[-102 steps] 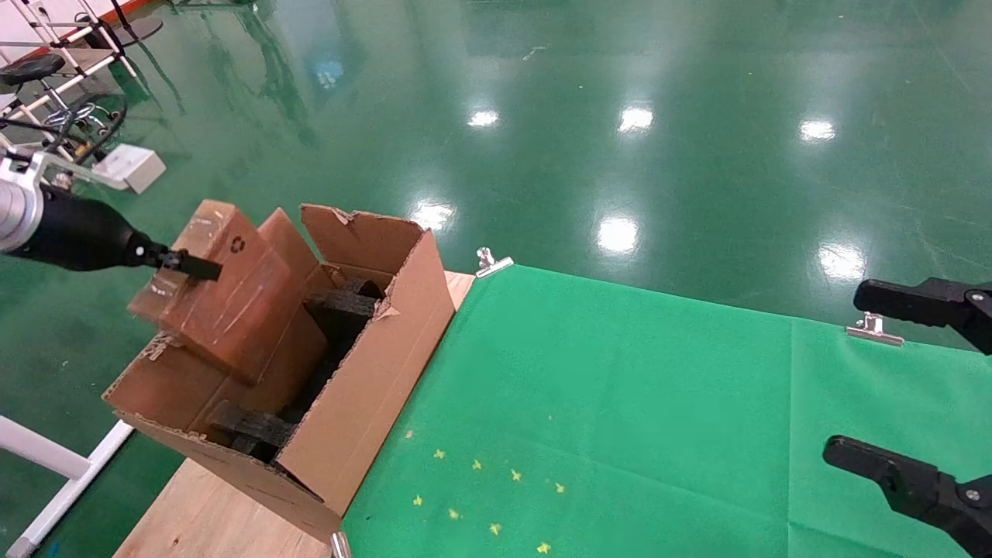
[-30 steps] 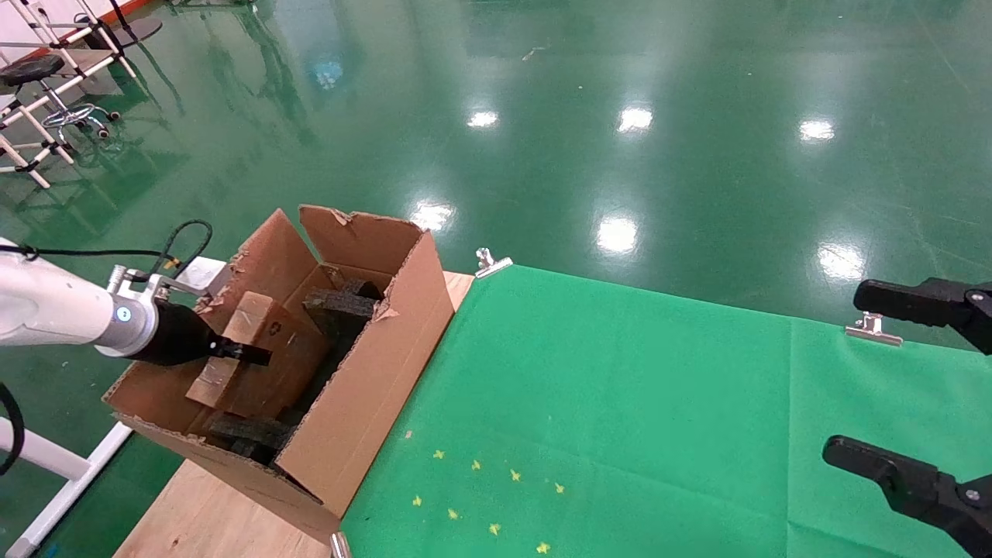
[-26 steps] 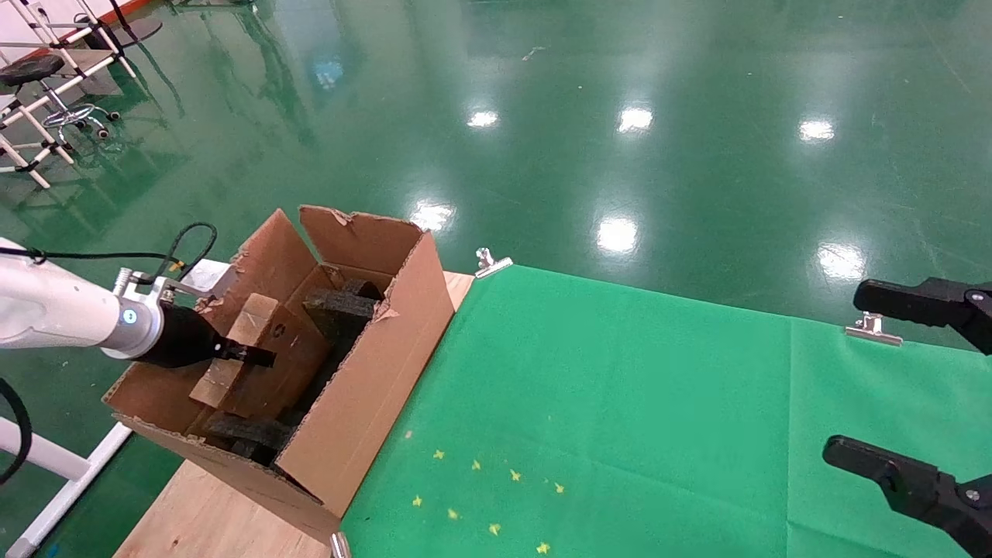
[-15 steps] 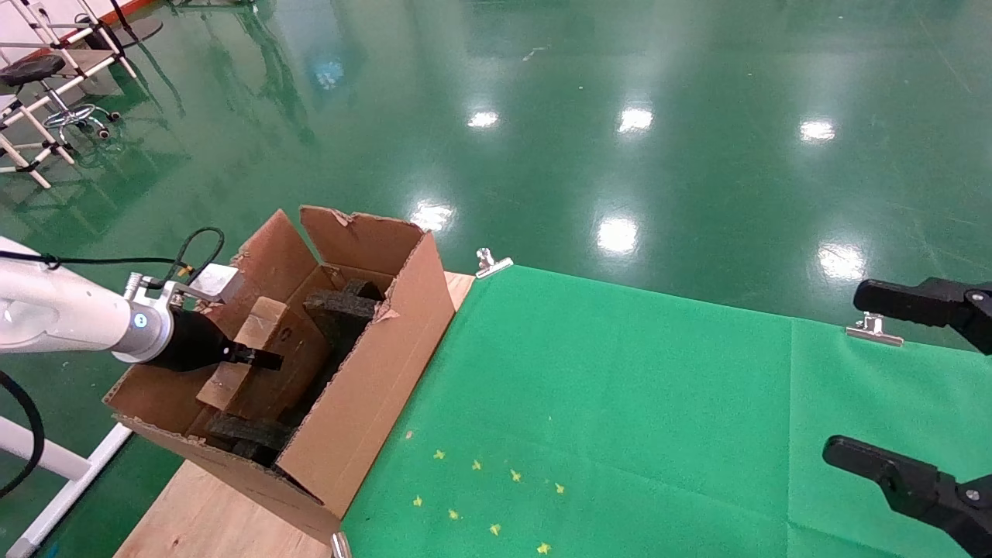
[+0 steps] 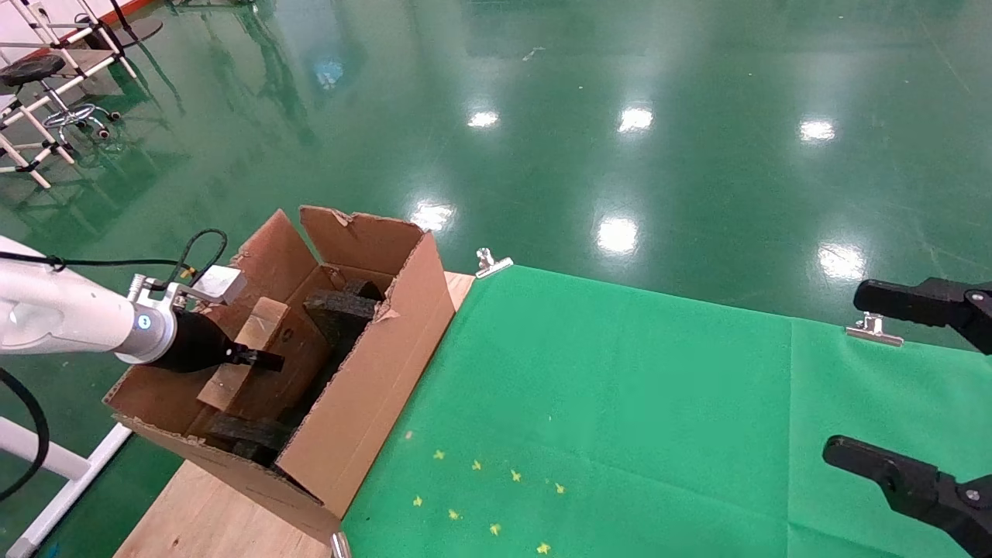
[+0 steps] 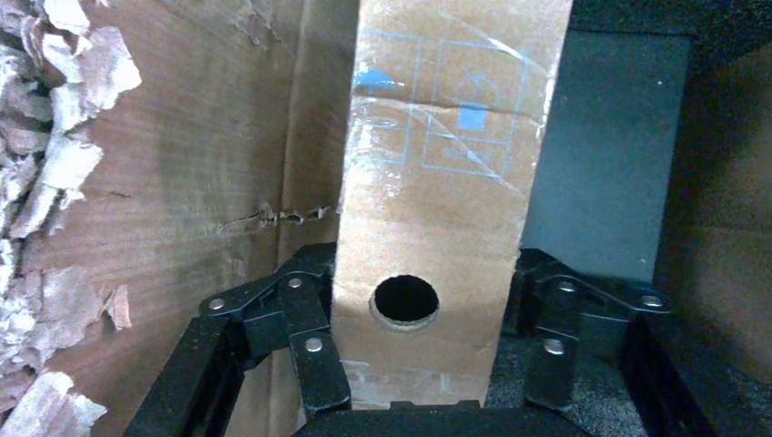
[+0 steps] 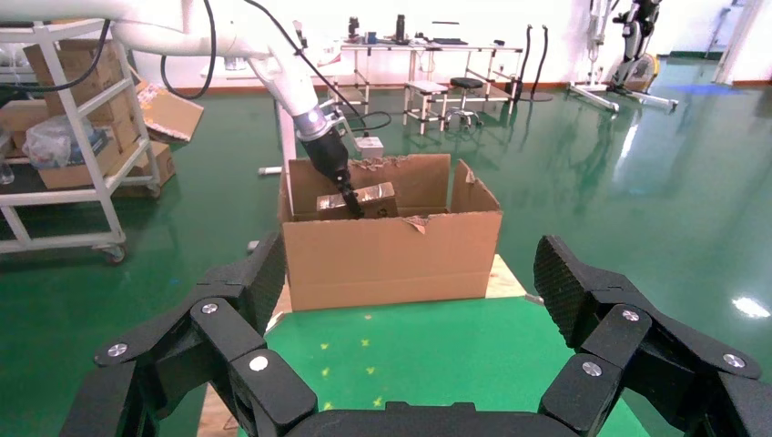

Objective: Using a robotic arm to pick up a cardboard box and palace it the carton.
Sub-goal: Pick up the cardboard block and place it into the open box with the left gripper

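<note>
Cardboard box point(image 6: 443, 182) clamped in the left hand point(image 6: 419, 341), down inside the carton point(image 5: 364, 387).

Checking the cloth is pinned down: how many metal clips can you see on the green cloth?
3: one clip at the cloth's far corner beside the carton, another on the far edge toward the right, and one partly visible at the near left edge by the carton. Others may lie out of frame.

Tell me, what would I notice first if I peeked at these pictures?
Probably the carton, a big brown box with torn flaps standing on the table's left end. The left gripper reaches down into it, clamped on the small cardboard box beside dark foam blocks. On the right, the right gripper hangs open over the bright green cloth.
</note>
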`<state>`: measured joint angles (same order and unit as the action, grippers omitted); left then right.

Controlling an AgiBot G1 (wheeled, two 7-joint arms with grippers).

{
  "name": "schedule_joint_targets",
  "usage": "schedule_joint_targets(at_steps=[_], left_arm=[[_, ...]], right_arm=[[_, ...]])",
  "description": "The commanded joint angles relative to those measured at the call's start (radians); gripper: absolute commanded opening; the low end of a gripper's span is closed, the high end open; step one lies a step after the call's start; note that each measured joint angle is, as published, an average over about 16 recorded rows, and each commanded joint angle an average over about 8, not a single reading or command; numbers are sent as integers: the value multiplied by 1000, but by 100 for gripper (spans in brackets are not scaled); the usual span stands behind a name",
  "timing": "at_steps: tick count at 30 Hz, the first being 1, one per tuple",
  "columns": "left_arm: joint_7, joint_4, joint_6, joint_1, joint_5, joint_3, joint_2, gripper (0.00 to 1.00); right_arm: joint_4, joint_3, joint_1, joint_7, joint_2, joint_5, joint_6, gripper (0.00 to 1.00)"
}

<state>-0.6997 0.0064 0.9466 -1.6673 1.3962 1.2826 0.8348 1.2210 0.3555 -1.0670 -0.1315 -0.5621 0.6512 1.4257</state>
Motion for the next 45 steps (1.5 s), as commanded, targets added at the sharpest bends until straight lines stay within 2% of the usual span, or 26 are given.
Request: schedule_joint_targets(at_steps=[1, 32, 39, 45], left_arm=[[0, 0, 0, 0, 0, 0, 0, 100], [10, -14, 30, -103, 19, 14, -18, 100], [4, -35, 77, -185, 4, 3, -39, 100], [-26, -79, 192, -298, -39, -26, -68, 100]], right_arm=[[0, 0, 0, 0, 0, 0, 0, 100], [0, 0, 0, 0, 0, 0, 0, 100], [0, 0, 0, 0, 0, 0, 0, 100], [0, 0, 0, 0, 0, 0, 0, 100]])
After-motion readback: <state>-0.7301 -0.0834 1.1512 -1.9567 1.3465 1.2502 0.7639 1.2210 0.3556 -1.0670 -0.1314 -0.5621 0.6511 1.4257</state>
